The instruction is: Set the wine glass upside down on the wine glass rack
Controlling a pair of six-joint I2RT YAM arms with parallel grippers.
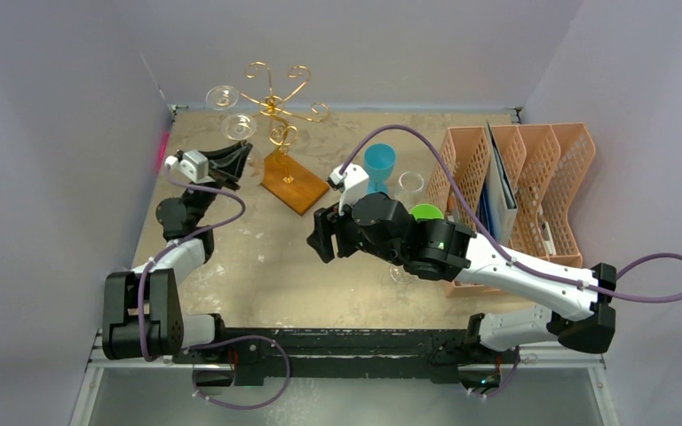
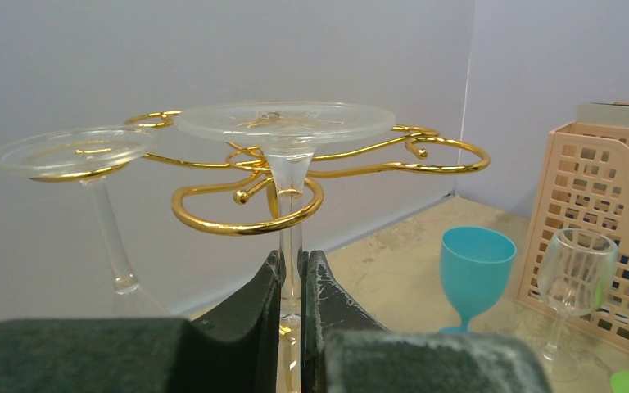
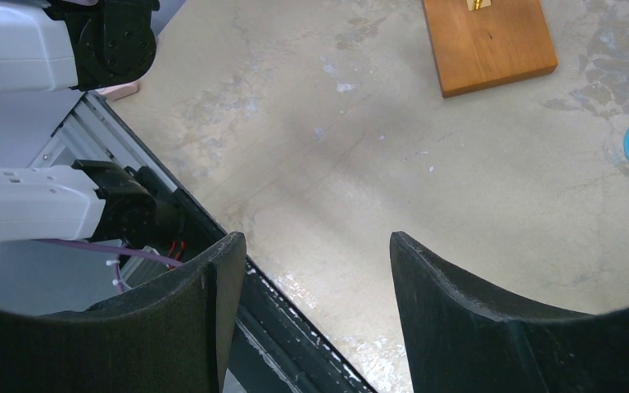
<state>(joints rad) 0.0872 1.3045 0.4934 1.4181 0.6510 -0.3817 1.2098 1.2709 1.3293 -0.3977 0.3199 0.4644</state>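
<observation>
Wine glass [image 2: 285, 123] hangs inverted, stem apparently in the rack [image 2: 221, 227] loop, left gripper [image 2: 295, 270] clamped on it, so you just need to lower and release.

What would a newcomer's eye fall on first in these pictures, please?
The gold wine glass rack at the table's far left draws the eye, with a clear glass hanging foot-up on it. The left gripper is shut on the stem of a second wine glass, inverted, its stem inside a curled arm. At the right stands an orange mesh organizer; the right gripper hangs open mid-table.
</observation>
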